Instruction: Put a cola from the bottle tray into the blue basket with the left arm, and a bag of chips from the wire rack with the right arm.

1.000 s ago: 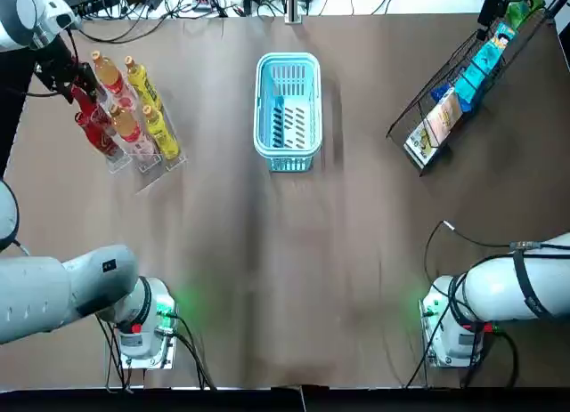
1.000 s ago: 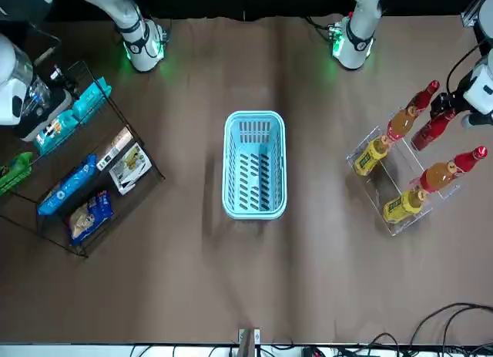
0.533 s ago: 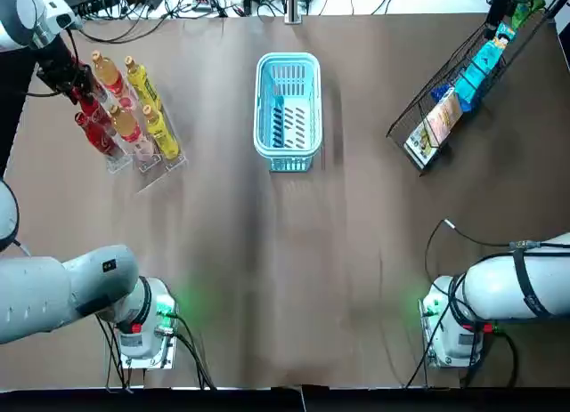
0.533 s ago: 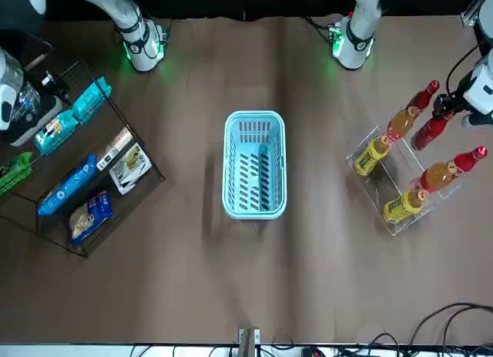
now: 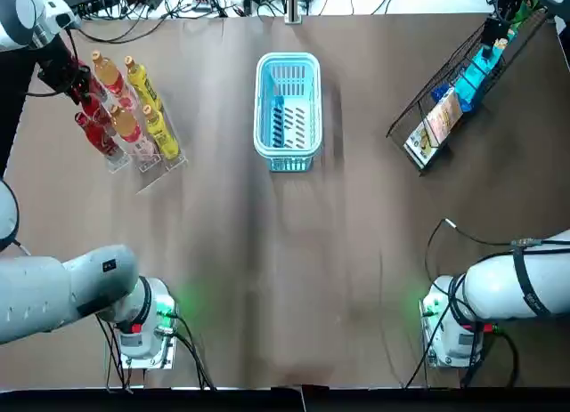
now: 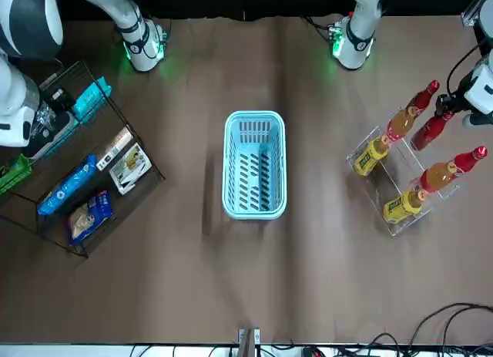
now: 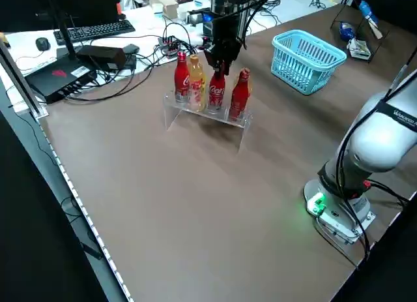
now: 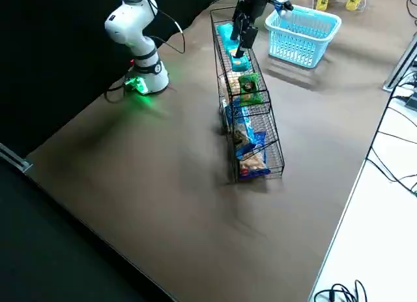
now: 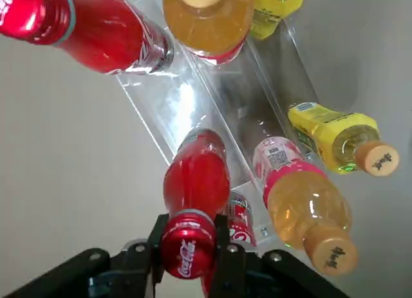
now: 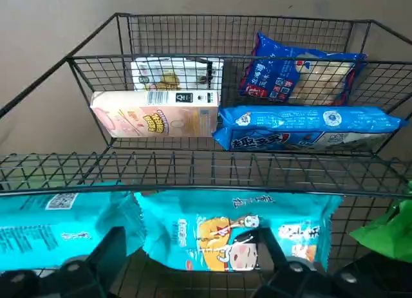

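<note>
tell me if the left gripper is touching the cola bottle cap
Touching. In the left wrist view, the left gripper has its jaws pressed against both sides of the cola bottle cap, with no gap showing.

Keyboard [image 7: 94, 30] with mouse [image 7: 42, 44] just beside it

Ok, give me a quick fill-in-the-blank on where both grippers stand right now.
1. The left gripper is shut on the cola at its ___.
2. The open right gripper straddles a teal bag in the ___.
3. The blue basket is ___.
Missing words: cap; wire rack; empty.
</note>
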You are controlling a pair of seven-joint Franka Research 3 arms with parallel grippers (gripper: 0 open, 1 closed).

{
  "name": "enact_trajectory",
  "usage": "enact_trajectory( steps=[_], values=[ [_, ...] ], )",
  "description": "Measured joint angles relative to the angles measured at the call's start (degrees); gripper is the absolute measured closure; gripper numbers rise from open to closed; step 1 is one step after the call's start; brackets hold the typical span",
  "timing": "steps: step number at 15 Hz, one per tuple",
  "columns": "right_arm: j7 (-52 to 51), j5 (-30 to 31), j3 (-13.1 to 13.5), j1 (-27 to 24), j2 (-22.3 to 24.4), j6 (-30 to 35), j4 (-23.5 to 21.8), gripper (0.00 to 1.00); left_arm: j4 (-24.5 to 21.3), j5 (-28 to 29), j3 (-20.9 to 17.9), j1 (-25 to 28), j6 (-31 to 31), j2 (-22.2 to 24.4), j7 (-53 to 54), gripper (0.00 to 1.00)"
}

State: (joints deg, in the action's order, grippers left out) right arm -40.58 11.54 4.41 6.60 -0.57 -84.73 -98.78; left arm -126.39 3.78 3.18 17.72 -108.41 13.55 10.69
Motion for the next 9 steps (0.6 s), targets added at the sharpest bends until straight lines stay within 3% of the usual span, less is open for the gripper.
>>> enact_trajectory(
  steps=[2, 4, 5, 9],
  values=[
    [-0.05, 0.26, 0.01, -0.05, -0.01, -0.42, 0.0, 0.27, 0.02, 0.0, 0.0, 0.0, 0.01, 0.0, -0.01, 0.68],
    [-0.11, 0.74, 0.01, -0.11, -0.1, -0.53, -0.02, 0.31, 0.54, 0.0, 0.0, 0.0, 0.39, -0.12, -0.02, 0.68],
    [-0.12, 1.09, 0.02, -0.11, -0.17, -0.77, -0.01, 0.41, 1.55, 0.0, 0.02, 0.0, 1.61, -0.22, -0.01, 0.68],
    [-0.12, 1.28, 0.01, -0.14, -0.18, -0.64, 0.0, 0.76, 10.84, 0.0, 0.15, -0.1, 12.38, -0.9, -0.01, 0.68]
  ],
)
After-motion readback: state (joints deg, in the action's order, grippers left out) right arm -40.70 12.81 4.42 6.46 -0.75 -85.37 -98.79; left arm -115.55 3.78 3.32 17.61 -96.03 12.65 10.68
